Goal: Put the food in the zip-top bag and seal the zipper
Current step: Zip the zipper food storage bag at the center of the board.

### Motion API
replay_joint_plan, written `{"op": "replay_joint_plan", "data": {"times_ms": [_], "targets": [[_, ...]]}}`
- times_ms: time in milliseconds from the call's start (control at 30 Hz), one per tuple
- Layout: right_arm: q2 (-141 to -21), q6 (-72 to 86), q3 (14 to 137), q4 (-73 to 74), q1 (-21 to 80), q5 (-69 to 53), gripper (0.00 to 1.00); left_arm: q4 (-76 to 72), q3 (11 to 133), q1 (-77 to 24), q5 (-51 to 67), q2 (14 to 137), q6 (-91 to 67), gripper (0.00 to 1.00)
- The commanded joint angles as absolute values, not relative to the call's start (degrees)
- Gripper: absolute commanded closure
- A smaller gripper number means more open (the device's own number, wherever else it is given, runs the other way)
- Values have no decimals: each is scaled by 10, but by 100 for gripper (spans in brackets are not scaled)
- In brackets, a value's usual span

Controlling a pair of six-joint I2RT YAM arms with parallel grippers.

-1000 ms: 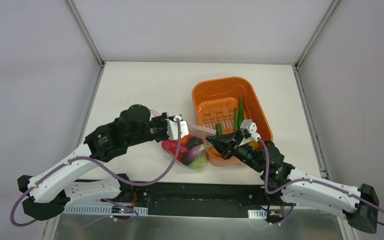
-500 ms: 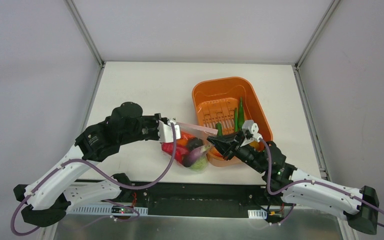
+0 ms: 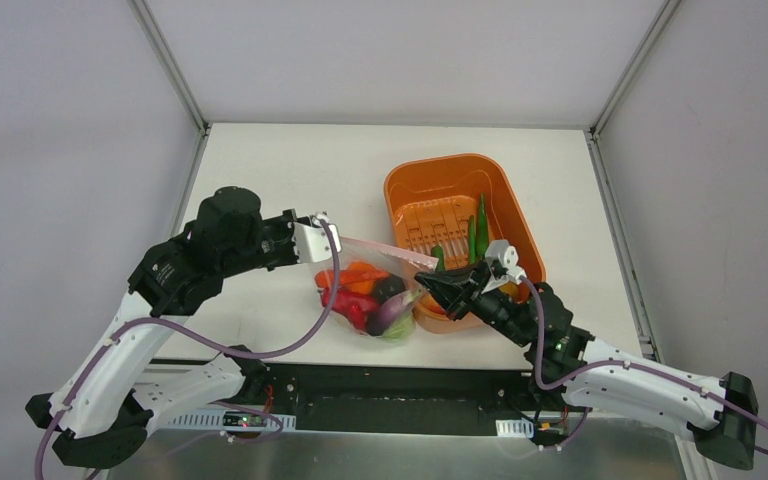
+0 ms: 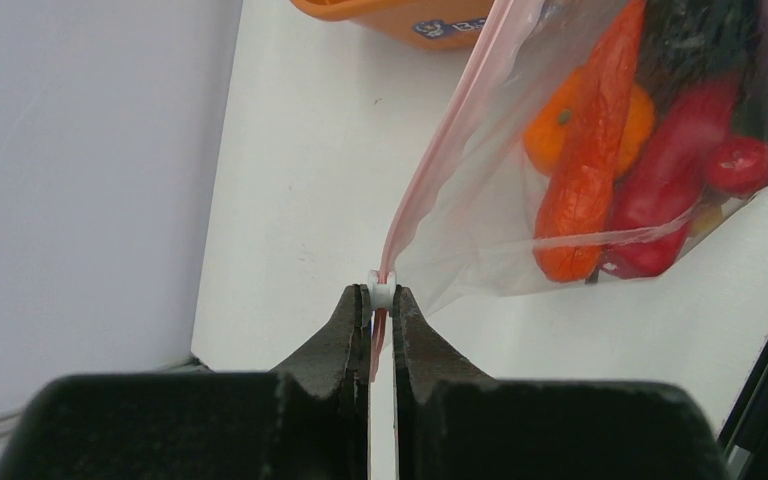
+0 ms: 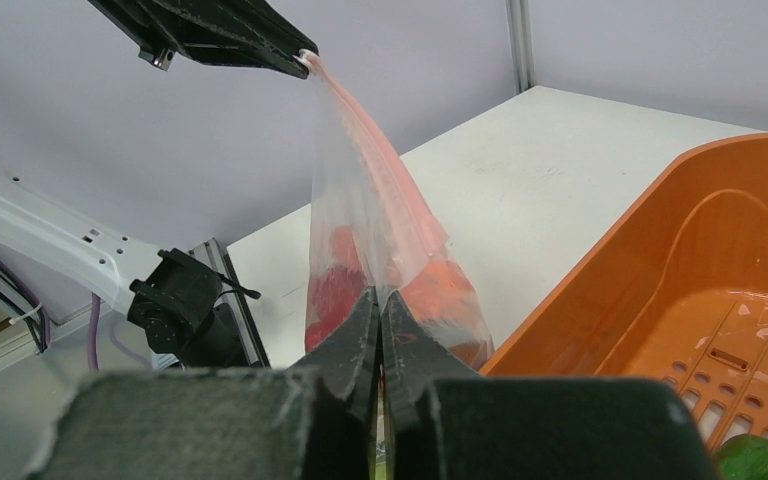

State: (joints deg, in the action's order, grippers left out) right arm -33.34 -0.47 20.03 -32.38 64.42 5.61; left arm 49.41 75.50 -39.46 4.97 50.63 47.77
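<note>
Your bag (image 3: pixel 378 300) is thin clear plastic, crinkled and glossy. It hangs as a slack pouch between the two grippers, over the near part of the white table (image 3: pixel 260 180). The zipper (image 3: pixel 380 250) is a narrow pink strip, pulled taut in a straight line from upper left to lower right.

Your left gripper (image 4: pixel 381 300) has its smooth black jaws all but closed. They pinch the left end of the zipper at a small white tab (image 4: pixel 380 289). Your right gripper (image 5: pixel 380 300) is clamped just as tightly on the right end of the zipper, where the plastic bunches into folds.

The food (image 3: pixel 365 295) is inside the bag, heaped at the bottom:
- a long, rough orange piece (image 4: pixel 590 170)
- a glossy red pepper (image 4: pixel 670 190)
- a dark purple piece (image 3: pixel 392 287)
- a light green piece (image 3: pixel 397 328) at the near end

You cannot tell whether the sagging bottom rests on the table.

Just to the right of the bag is a rounded orange plastic tub (image 3: pixel 505 215) with a slotted floor. A few slim green pieces (image 3: pixel 481 225) lie in it. The right arm lies across the tub's near corner and hides it in the top view. That corner is very close to the right end of the bag. A purple cable (image 3: pixel 290 350) loops below the left arm, across the near edge of the table.
</note>
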Motion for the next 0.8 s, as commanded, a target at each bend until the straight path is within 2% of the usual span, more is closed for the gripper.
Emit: {"op": "replay_joint_plan", "data": {"times_ms": [0, 167, 300, 500, 533, 567, 767], "targets": [[-335, -1, 222, -348, 643, 55, 100, 497, 756, -376, 26, 491, 491, 100], [-351, 15, 226, -353, 644, 45, 100, 460, 725, -366, 6, 463, 474, 99], [-360, 20, 228, -362, 644, 43, 100, 460, 717, -360, 4, 445, 466, 90], [-384, 34, 236, -374, 644, 35, 100, 402, 678, -359, 7, 405, 415, 50], [-397, 44, 245, -376, 644, 45, 100, 395, 678, -359, 22, 394, 395, 17], [-416, 52, 257, -371, 644, 51, 100, 382, 678, -359, 31, 381, 372, 3], [-545, 56, 381, -297, 644, 17, 100, 258, 626, -359, 30, 260, 216, 1]]}}
